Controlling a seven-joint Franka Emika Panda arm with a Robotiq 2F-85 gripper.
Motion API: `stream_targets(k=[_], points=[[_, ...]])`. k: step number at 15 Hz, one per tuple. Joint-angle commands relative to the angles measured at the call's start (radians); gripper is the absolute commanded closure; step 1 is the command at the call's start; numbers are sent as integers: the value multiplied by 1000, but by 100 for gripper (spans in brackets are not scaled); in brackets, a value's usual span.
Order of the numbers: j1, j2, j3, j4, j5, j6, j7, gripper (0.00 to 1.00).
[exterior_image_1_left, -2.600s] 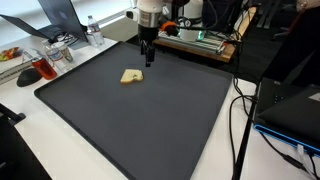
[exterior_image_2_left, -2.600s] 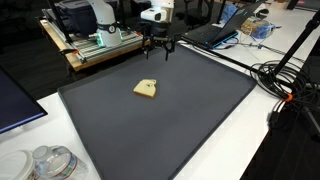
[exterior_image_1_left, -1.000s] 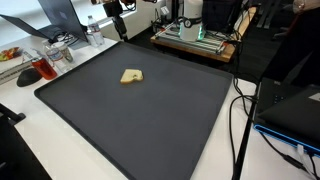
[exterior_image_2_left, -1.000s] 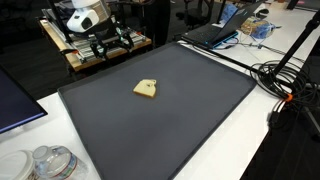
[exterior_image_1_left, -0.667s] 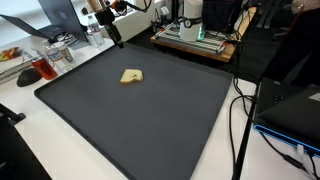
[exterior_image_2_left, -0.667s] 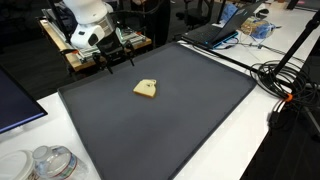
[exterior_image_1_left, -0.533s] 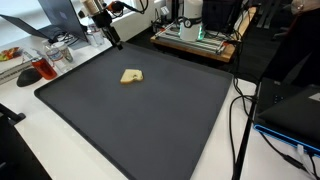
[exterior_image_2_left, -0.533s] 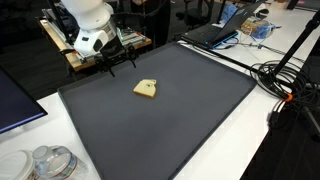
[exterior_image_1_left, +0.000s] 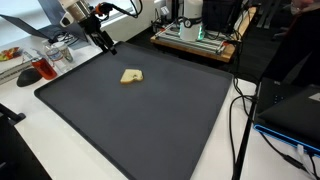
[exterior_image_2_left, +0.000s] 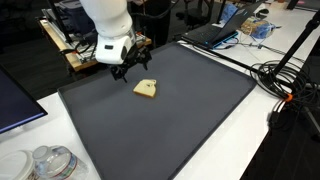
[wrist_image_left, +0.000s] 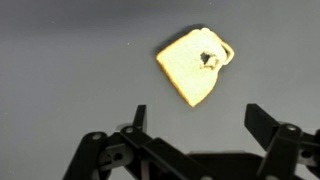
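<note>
The black gripper (exterior_image_2_left: 133, 68) has swung in from the mat's edge and hovers near the flat yellow bread-like piece (exterior_image_2_left: 146, 90), which lies untouched on the dark grey mat (exterior_image_2_left: 180, 120). Its jaws are spread wide and empty.

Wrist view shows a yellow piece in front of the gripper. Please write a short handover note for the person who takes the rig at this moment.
Gripper: open and empty, hovering over the dark grey mat.
Pale yellow flat piece shaped like a bread slice: lies flat on the mat, close to the gripper but apart from it. In the wrist view it is ahead of the fingertips, not between them.
Done: nothing is gripped.
Left: the piece is not yet touched or grasped.
</note>
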Motion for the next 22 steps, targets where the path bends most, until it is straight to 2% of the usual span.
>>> stream_targets(k=[1, 4, 9, 19, 22], points=[[4, 100, 25, 163, -76, -71, 42, 0], [26, 145, 38, 235, -127, -85, 88, 0], [113, 207, 38, 320, -218, -102, 267, 0], [349, 329, 2, 455, -444, -244, 703, 0], [412, 348, -15, 464, -499, -266, 840, 0]])
